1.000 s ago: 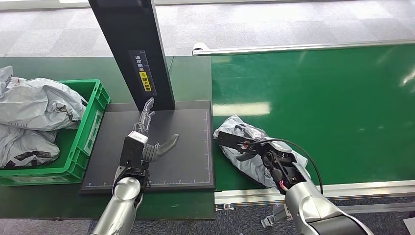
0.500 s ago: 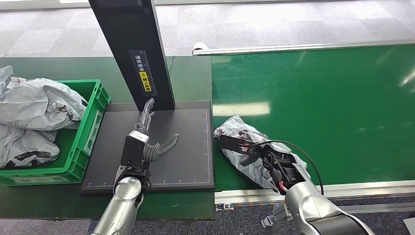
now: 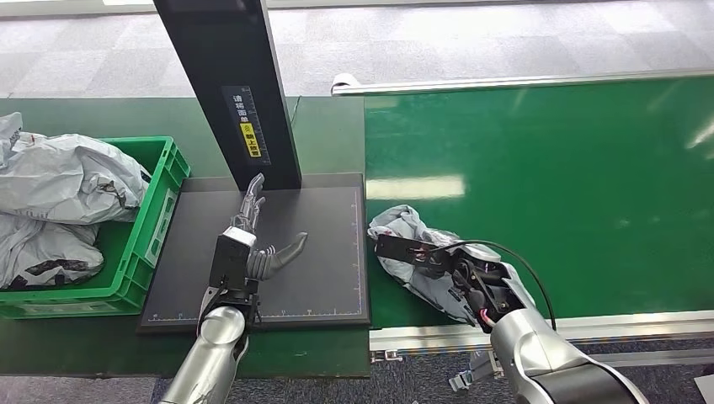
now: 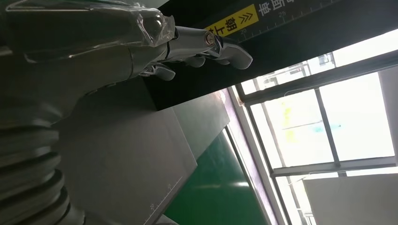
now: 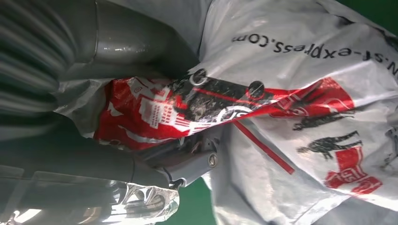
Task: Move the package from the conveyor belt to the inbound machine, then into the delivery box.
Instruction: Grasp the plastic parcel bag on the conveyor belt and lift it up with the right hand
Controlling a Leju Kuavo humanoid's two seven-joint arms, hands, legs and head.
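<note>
Your right hand (image 3: 438, 261) gripped the grey package (image 3: 421, 252) on the conveyor belt (image 3: 547, 185), having lowered and closed on it since before. Your left hand (image 3: 253, 244) stayed spread over the black platform (image 3: 328, 278).

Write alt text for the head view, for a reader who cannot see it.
The right hand grips a grey package on the green belt. The left hand, fingers spread, hovers over the black machine plate. A green box beside it holds more packages.

Bright overhead light; glare on belt (image 3: 412, 187); wrist views dim w/ blur.
</note>
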